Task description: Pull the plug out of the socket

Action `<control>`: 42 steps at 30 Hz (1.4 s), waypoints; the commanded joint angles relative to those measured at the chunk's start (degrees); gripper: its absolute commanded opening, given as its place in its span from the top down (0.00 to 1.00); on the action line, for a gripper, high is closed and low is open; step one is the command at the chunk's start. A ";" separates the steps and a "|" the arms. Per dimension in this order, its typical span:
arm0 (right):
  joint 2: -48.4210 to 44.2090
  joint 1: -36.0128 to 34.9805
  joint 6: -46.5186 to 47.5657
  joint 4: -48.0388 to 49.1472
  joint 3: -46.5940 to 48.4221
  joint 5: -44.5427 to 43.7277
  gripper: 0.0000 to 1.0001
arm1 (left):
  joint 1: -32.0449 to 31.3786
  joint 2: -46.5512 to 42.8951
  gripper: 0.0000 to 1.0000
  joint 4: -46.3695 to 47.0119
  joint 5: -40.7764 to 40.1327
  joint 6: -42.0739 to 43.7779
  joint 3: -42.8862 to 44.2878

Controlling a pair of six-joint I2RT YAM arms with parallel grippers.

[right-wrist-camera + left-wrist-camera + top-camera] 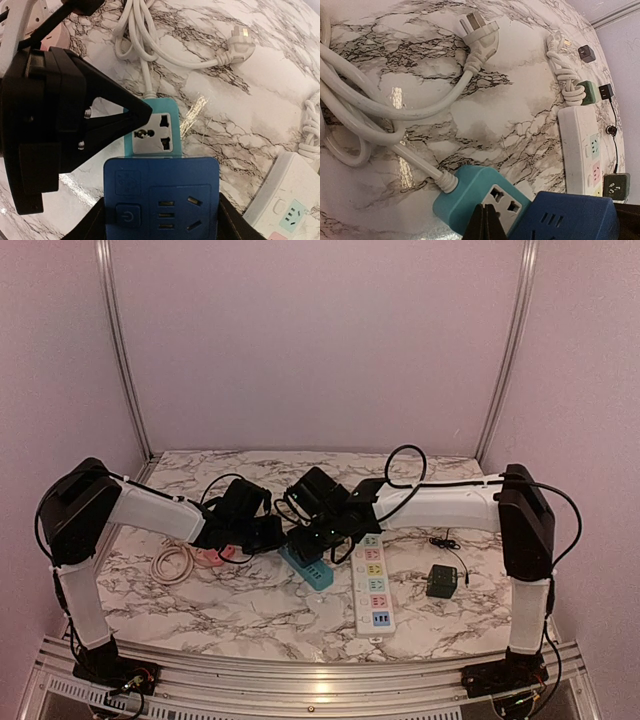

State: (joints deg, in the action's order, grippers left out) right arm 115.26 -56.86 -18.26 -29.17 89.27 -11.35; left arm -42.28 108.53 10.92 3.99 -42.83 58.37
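Note:
A teal socket block (152, 131) lies on the marble table with a white cord running out of its far end. A blue plug adapter (161, 192) with a power button sits in its middle. My right gripper (161, 215) grips the blue plug, one black finger on each side. My left gripper (488, 215) is shut, its tips resting on the teal block (470, 192) beside the blue plug (565, 217). In the top view both grippers meet over the teal block (314, 572): the left gripper (270, 535) and the right gripper (328, 535).
A white power strip (372, 586) lies just right of the teal block. A dark green adapter (441, 581) sits further right. A coiled white cable (172, 563) and a pink item (210, 556) lie at the left. A loose white plug (481, 35) lies beyond.

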 commanded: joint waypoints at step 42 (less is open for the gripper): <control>-5.34 0.09 -2.58 3.47 -0.78 -4.35 0.83 | -0.61 6.14 1.00 -15.62 2.80 2.50 0.95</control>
State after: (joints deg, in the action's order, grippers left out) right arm 114.24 -57.36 -19.77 -26.63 86.41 -12.60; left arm -42.48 109.54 7.18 10.17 -42.59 61.39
